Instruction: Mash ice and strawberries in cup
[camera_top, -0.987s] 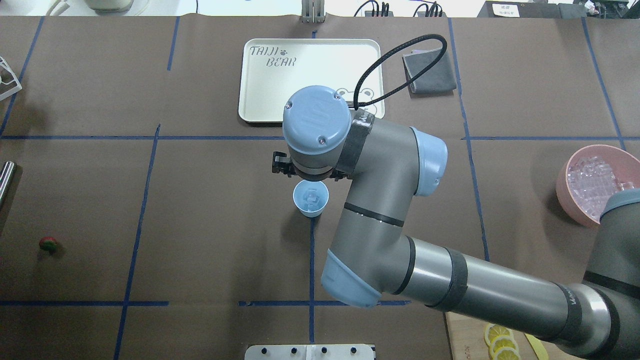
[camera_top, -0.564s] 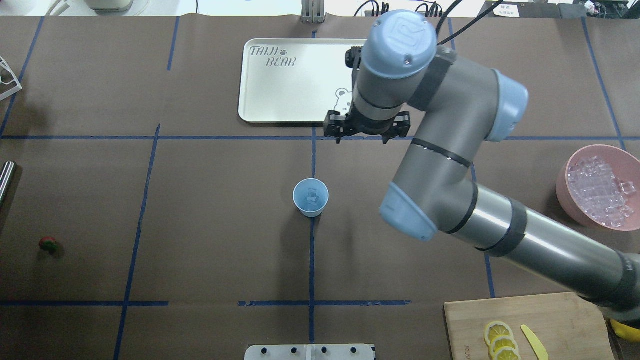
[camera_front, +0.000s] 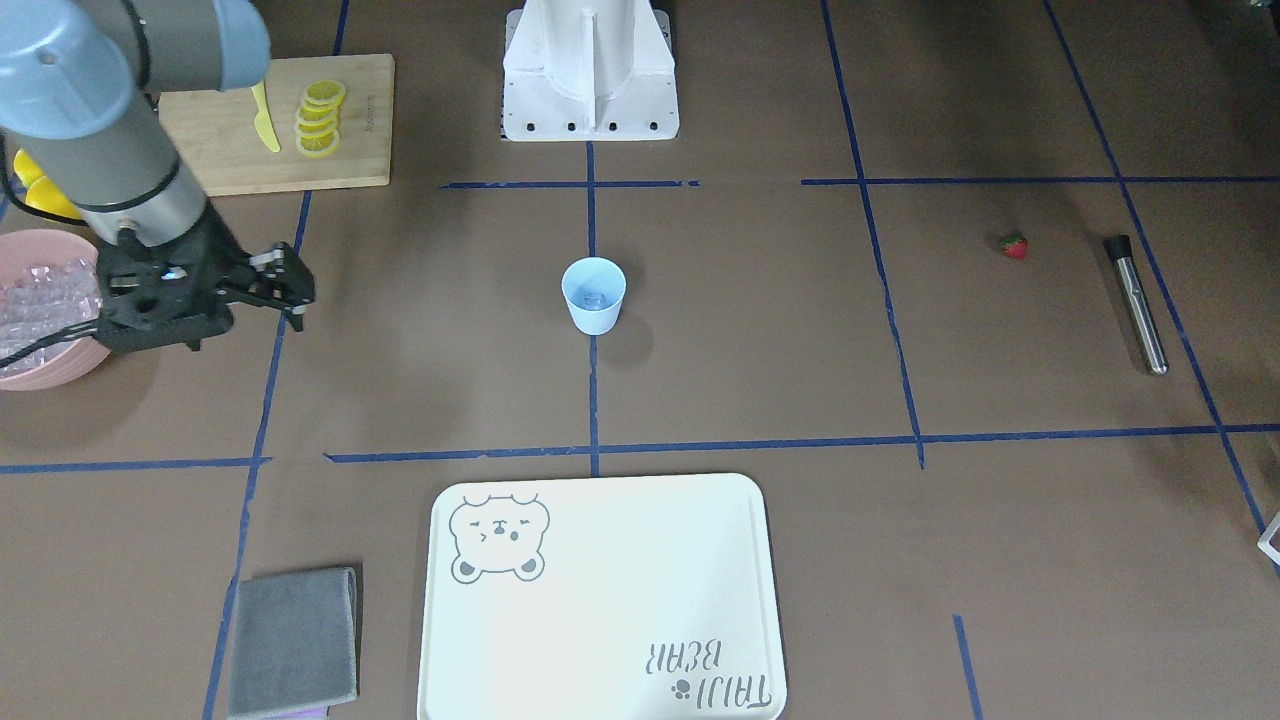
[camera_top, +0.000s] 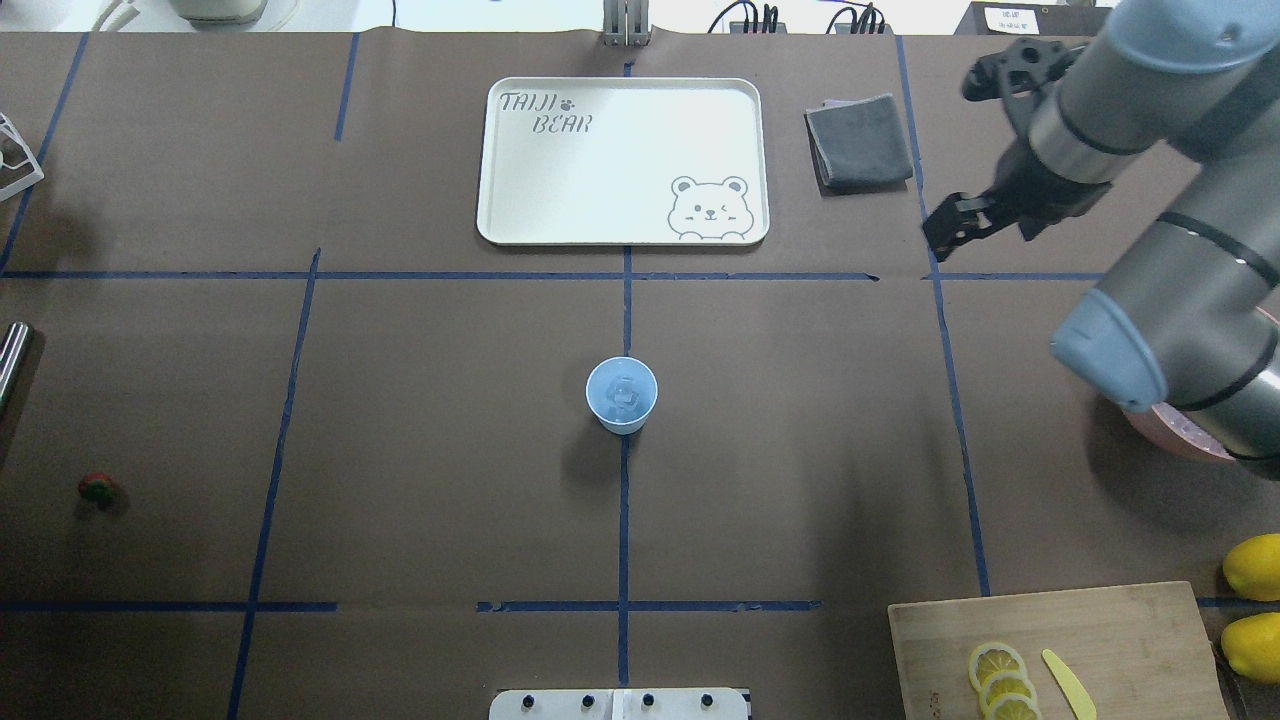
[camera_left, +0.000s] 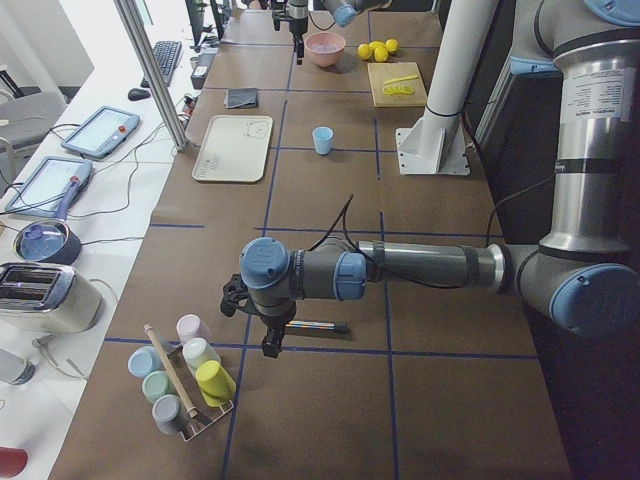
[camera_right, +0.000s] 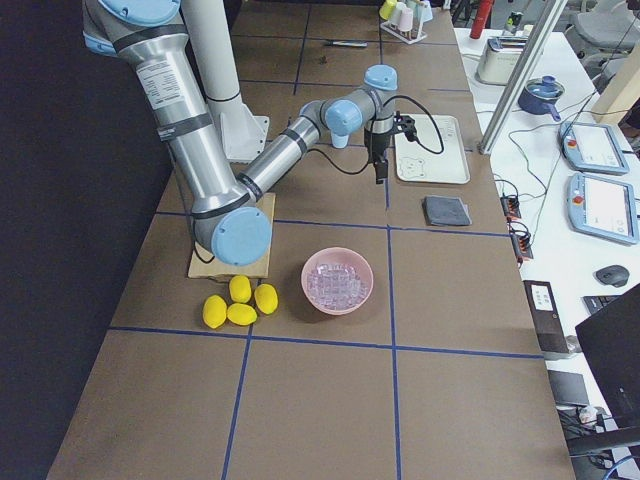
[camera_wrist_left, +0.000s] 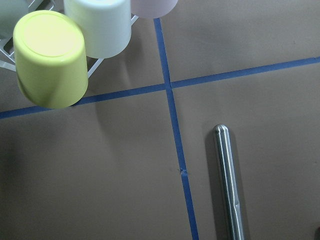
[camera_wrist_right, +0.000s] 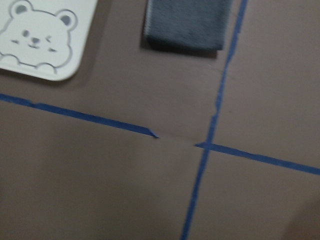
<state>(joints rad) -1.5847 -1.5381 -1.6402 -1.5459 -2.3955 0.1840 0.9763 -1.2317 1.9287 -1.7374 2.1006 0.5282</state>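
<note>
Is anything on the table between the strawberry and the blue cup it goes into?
Nothing visible does. Between the strawberry and the cup lies only brown table cover crossed by flat blue tape lines; the metal rod lies beyond the strawberry, away from the cup.

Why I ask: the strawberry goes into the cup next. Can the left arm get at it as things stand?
Probably yes. The strawberry lies alone on the robot's left side, nothing touching it, and the left gripper hangs nearby by the metal rod. Its jaws are wide open and empty.
</note>
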